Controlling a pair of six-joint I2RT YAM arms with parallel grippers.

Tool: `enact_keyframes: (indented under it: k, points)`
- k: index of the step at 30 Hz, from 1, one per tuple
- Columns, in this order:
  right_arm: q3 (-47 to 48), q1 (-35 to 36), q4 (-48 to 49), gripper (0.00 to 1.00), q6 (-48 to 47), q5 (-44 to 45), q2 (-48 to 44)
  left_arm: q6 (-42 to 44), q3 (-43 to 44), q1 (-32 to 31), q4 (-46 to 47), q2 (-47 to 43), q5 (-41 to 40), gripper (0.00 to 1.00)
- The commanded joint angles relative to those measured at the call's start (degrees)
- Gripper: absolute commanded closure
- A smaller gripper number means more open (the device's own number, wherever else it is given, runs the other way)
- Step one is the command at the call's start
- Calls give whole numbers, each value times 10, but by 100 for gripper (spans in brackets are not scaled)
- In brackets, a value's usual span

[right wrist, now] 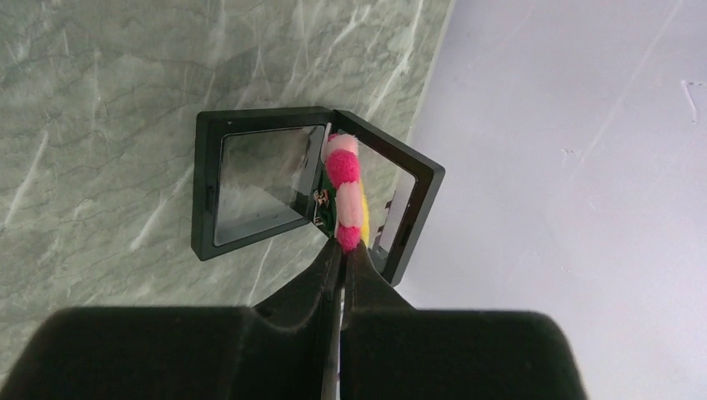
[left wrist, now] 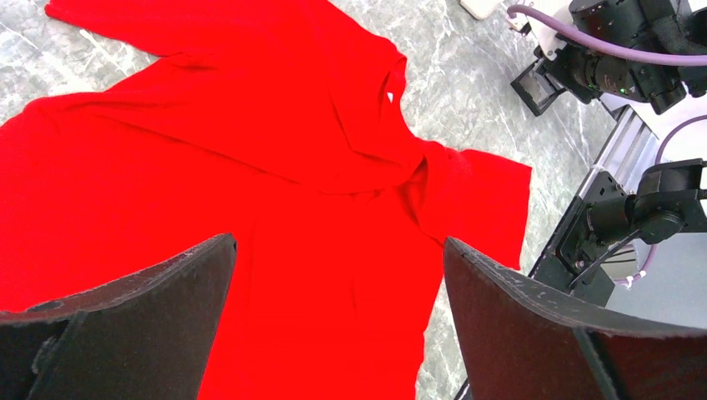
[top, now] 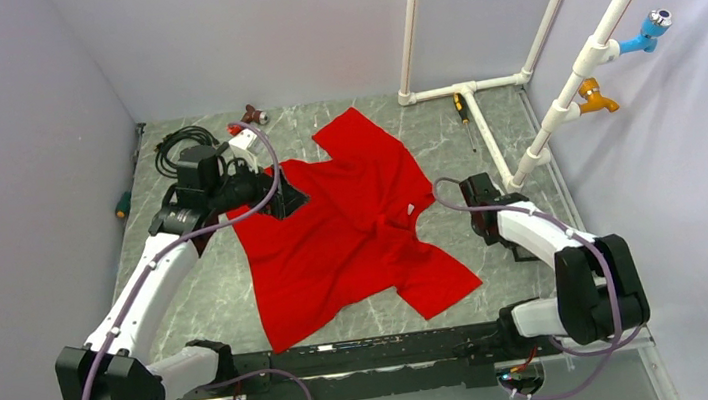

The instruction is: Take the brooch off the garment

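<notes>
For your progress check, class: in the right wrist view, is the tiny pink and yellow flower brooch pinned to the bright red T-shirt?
No: the shut right gripper pinches the brooch at an open black hinged case.

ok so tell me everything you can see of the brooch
The brooch shows edge-on in the right wrist view: a small fuzzy strip of pale and hot pink lobes, a sliver of yellow on its right edge, a bit of dark metal beside it. It stands roughly upright, lower end pinched in the shut right gripper, over the hinge of an open black case on the table. Whether it touches the case is unclear.
</notes>
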Motion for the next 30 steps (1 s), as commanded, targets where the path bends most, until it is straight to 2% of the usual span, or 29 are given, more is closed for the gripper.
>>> enact_keyframes:
  k: [1, 7, 11, 16, 23, 30]
  points:
    - [-11, -2, 30, 100, -15, 23, 5, 4, 29, 5, 24, 5, 24, 0]
    - [-8, -2, 46, 100, -14, 12, 17, 3, 34, 9, 24, 12, 28, 1]
    - [-6, -3, 42, 94, -14, 2, 28, 0, 31, 11, 28, 14, 32, 1]
    - [-12, -2, 35, 91, -18, -12, 34, 4, 35, 15, 29, 16, 29, 1]
    - [3, -3, 6, 69, -19, -48, 33, 4, 36, 19, 27, 20, 33, 1]
    - [19, -2, -17, 63, -18, -77, 30, 3, 35, 20, 28, 21, 37, 0]
